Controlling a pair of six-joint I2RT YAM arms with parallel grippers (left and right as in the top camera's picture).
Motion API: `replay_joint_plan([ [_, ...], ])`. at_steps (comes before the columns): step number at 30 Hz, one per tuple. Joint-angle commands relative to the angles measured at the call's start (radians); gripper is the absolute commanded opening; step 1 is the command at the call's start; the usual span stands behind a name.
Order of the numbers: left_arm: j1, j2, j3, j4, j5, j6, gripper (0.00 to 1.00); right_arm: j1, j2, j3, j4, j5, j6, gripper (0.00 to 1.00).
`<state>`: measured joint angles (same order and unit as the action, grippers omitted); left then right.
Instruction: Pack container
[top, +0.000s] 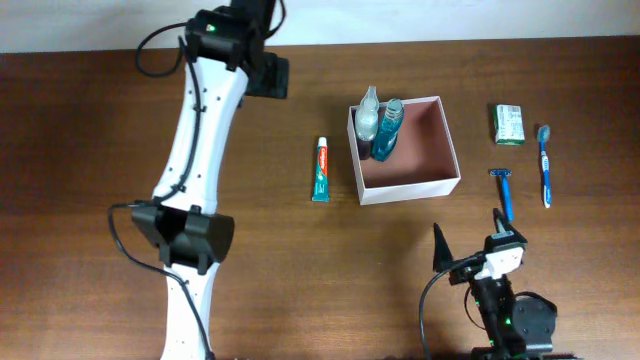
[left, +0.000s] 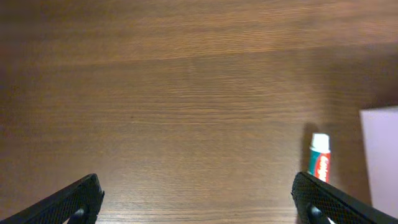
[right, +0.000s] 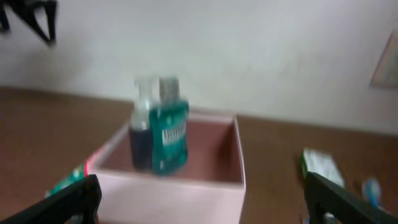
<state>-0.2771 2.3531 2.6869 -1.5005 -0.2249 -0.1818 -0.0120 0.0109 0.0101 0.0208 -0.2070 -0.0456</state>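
Note:
The container (top: 440, 187) is a square white-walled box with a reddish-brown inside at the table's middle right. A teal mouthwash bottle (top: 386, 131) and a clear bottle (top: 368, 113) stand in its far left corner. The right wrist view shows the container (right: 168, 193) with both bottles (right: 166, 134). A toothpaste tube (top: 321, 169) lies left of the box; the left wrist view shows it (left: 319, 158). My left gripper (left: 199, 202) is open and empty above bare table. My right gripper (right: 202, 202) is open and empty, near the front edge, facing the box.
A green-white soap packet (top: 509, 124), a blue toothbrush (top: 545, 165) and a blue razor (top: 503, 190) lie right of the box. The left arm (top: 200, 130) stretches across the table's left side.

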Motion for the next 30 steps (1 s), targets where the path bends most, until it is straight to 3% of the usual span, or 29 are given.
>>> replay_joint_plan([
  [1, 0.045, 0.009, -0.036, 0.015, 0.0, -0.031, 0.99, 0.005, -0.007, -0.005, 0.115, -0.032, 0.056, 0.99],
  [5, 0.073, 0.009, -0.05, 0.048, 0.0, -0.031, 0.99, 0.004, -0.007, 0.005, 0.325, 0.011, 0.061, 0.99],
  [9, 0.088, 0.009, -0.051, 0.068, -0.001, -0.031, 0.99, -0.02, 0.022, 0.112, 0.309, 0.125, 0.029, 0.99],
  [18, 0.09, 0.009, -0.051, 0.093, -0.001, -0.031, 0.99, -0.192, 0.496, 0.723, -0.112, 0.126, -0.178, 0.99],
  [22, 0.09, 0.009, -0.051, 0.069, -0.013, -0.03, 0.99, -0.303, 0.779, 1.044, -0.387, 0.089, -0.184, 0.99],
  [25, 0.09, 0.009, -0.051, 0.06, -0.042, -0.03, 0.99, -0.418, 1.087, 1.377, -0.685, -0.107, -0.244, 0.99],
  [30, 0.09, 0.009, -0.051, 0.033, -0.076, -0.03, 0.99, -0.488, 1.485, 1.799, -1.065, -0.182, -0.246, 0.99],
])
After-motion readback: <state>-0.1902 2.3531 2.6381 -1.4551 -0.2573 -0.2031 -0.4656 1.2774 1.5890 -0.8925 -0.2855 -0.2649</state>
